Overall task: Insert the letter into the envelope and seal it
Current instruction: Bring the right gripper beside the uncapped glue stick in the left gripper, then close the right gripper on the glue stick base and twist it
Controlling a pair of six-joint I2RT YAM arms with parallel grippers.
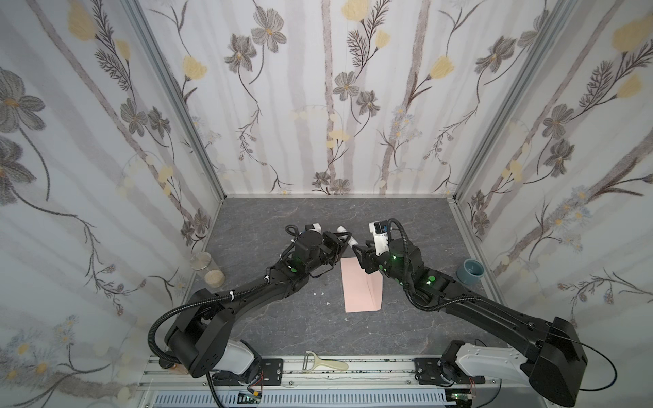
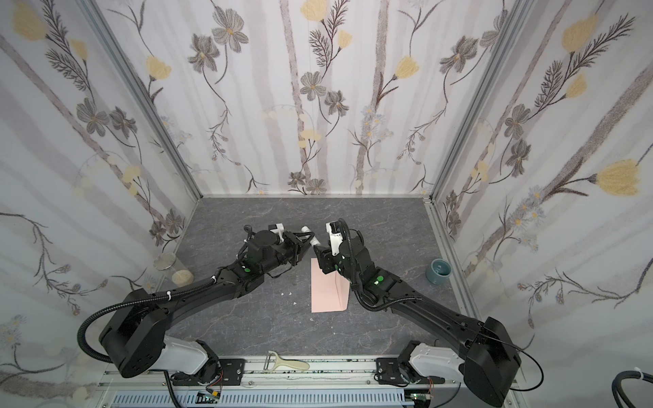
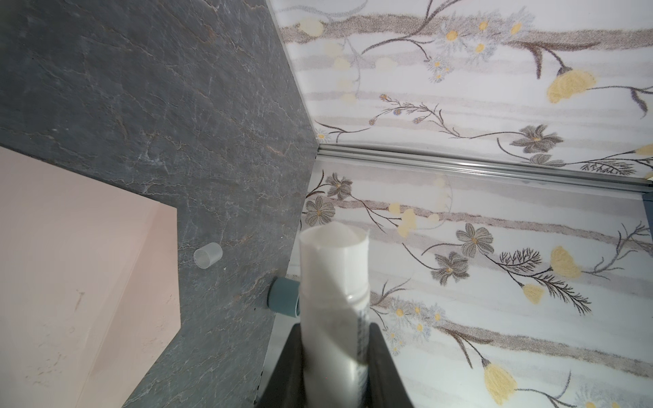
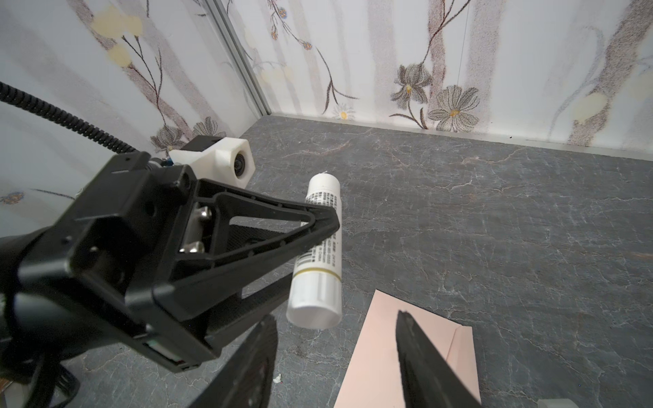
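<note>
The pale pink envelope (image 1: 360, 289) (image 2: 327, 293) (image 3: 70, 265) (image 4: 374, 353) lies flat on the dark table, with a fold line near its right edge. The letter is hidden from every view. Above the envelope's far end, my left gripper (image 1: 344, 237) (image 2: 308, 236) (image 3: 335, 339) is shut on a white glue stick (image 1: 351, 243) (image 3: 334, 275) (image 4: 318, 286), uncapped in the left wrist view. My right gripper (image 1: 355, 250) (image 2: 317, 251) (image 4: 335, 316) stands open just short of the tube's flat base, holding nothing.
A clear cap (image 3: 207, 256) lies on the table beyond the envelope. A blue-grey cup (image 1: 470, 271) (image 2: 438, 271) stands at the right wall, a clear jar (image 1: 208, 270) at the left wall. A peeler (image 1: 325, 364) rests on the front rail. White crumbs (image 1: 319, 294) lie left of the envelope.
</note>
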